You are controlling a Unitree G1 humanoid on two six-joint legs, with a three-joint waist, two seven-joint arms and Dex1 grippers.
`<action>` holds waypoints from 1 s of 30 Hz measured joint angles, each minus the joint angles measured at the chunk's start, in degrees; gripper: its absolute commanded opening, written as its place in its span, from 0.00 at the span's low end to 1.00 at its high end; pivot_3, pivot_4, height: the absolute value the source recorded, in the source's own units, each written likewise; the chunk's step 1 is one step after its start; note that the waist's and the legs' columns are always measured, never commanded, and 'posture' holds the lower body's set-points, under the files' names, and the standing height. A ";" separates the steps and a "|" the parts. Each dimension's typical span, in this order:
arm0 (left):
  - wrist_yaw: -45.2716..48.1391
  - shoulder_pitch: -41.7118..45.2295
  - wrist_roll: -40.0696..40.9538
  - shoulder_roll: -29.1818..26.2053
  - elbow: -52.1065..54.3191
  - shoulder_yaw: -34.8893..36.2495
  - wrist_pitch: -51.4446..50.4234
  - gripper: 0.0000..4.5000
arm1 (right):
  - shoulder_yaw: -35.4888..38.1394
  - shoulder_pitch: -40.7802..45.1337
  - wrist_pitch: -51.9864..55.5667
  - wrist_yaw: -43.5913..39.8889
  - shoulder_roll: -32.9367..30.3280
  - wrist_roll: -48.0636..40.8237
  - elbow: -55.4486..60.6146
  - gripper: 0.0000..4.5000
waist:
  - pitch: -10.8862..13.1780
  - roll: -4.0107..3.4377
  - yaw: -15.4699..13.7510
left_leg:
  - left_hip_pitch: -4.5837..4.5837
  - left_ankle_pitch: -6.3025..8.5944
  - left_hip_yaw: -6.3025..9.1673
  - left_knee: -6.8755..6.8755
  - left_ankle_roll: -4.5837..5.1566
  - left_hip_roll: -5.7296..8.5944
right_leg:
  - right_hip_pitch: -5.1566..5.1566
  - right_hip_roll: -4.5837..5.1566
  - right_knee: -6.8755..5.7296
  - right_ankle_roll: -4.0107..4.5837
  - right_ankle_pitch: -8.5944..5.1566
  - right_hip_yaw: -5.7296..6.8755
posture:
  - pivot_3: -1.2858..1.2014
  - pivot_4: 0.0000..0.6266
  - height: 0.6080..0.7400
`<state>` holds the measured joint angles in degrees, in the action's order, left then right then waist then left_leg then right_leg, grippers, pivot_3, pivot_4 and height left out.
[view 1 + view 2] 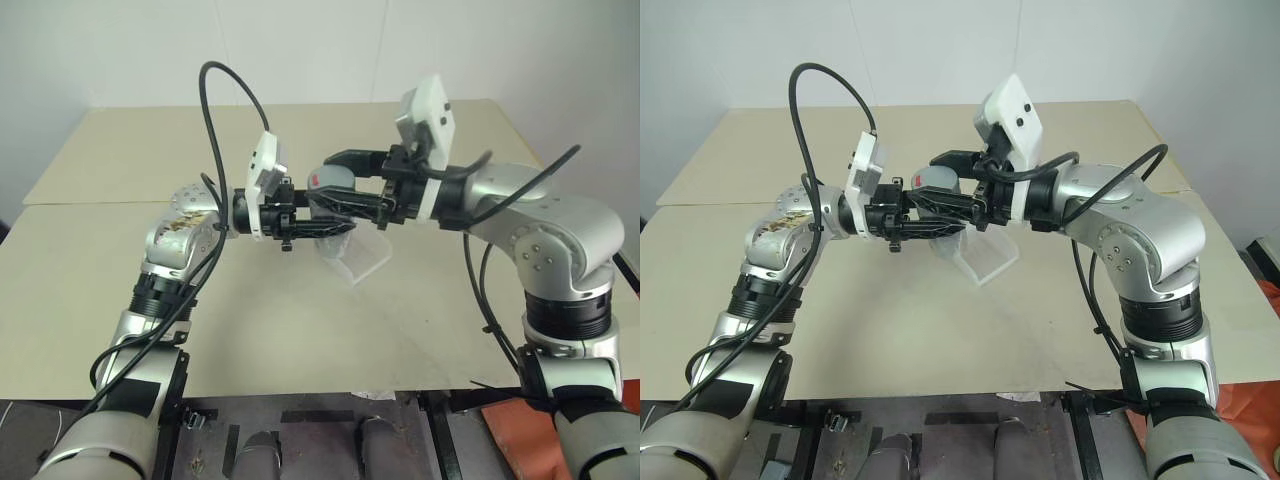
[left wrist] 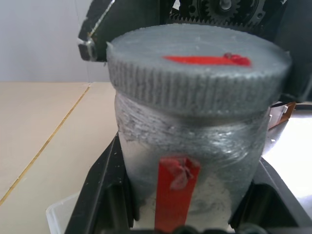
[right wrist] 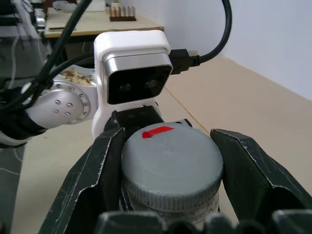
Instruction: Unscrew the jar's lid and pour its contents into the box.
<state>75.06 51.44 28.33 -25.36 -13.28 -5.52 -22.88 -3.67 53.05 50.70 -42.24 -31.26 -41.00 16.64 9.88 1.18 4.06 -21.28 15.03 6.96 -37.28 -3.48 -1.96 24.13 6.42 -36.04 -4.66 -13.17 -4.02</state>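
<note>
Two grippers meet above the table (image 1: pixel 120 260). The left gripper (image 2: pixel 187 204) pinches the jar (image 2: pixel 192 161) by its body; the right gripper (image 3: pixel 170 170) clamps the lid (image 3: pixel 171 165), not yet unscrewed. Pouring remains: the box (image 1: pixel 362 255) waits just below. Red marks show on both; no readable writing.

The jar (image 2: pixel 190 161) sits between the left hand's (image 1: pixel 325 222) fingers, its lid (image 3: pixel 171 168) between the right hand's (image 1: pixel 345 190) fingers. Both hands meet above the counter (image 1: pixel 300 330); the box (image 1: pixel 362 256) lies on it just beneath them.
</note>
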 measured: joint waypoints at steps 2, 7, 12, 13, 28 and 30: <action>4.32 0.01 0.97 -0.46 0.23 -0.29 0.55 0.43 | 0.22 -0.38 -3.69 -8.05 -0.34 -0.88 -2.97 0.61 | 0.00 0.00 0.02 | 0.00 0.00 0.00 0.00 0.00 0.00 | 0.00 0.00 0.01 0.00 0.00 0.00 | 0.52 0.24 1.00; 14.83 0.23 5.11 -5.30 5.81 -4.81 -1.25 0.43 | -3.20 0.80 -15.51 -30.06 -0.59 -0.41 -9.99 0.61 | 0.08 -0.11 0.47 | 0.02 0.00 -0.01 0.00 0.00 -0.01 | -0.01 -0.01 -0.01 -0.01 -0.01 -0.01 | 0.52 0.24 1.00; 15.64 0.16 7.65 -6.66 9.37 -6.58 -1.36 0.43 | -5.47 4.84 -22.97 -42.75 1.18 0.71 -17.41 0.61 | 0.14 -0.18 0.46 | 0.04 0.00 0.01 -0.04 -0.01 -0.01 | -0.04 -0.01 -0.04 -0.01 -0.01 0.00 | 0.52 0.24 1.00; 15.64 0.02 7.50 -6.66 9.24 -6.72 -1.04 0.43 | -5.77 5.13 -23.87 -43.82 1.56 1.17 -18.50 0.61 | 0.14 -0.18 0.46 | 0.04 0.00 0.01 -0.04 -0.01 -0.01 | -0.02 -0.01 -0.04 -0.01 -0.01 0.00 | 0.52 0.24 1.00; 5.61 -2.12 4.32 -6.02 6.69 -0.53 -2.27 0.43 | 0.59 -4.09 -26.11 -31.03 -1.79 7.22 -12.94 1.00 | 0.18 -0.20 -0.06 | -0.02 -0.04 0.04 -0.04 -0.07 0.00 | 0.01 -0.01 -0.05 -0.01 -0.01 0.01 | 0.52 0.24 1.00; 3.82 -2.24 3.99 -6.07 5.25 0.49 -2.46 0.43 | 2.97 -6.77 -24.25 -26.77 -3.46 7.16 -9.43 1.00 | 0.18 -0.20 -0.09 | 0.00 -0.04 0.04 -0.05 -0.07 0.00 | 0.01 -0.01 -0.05 -0.01 -0.01 0.00 | 0.52 0.24 1.00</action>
<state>78.88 49.20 32.31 -31.43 -8.03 -5.03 -25.34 -0.70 46.28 26.45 -69.01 -34.72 -33.85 7.21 10.06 0.98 3.97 -21.28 14.99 7.00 -37.32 -3.55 -1.96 24.14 6.41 -36.10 -4.67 -13.18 -4.01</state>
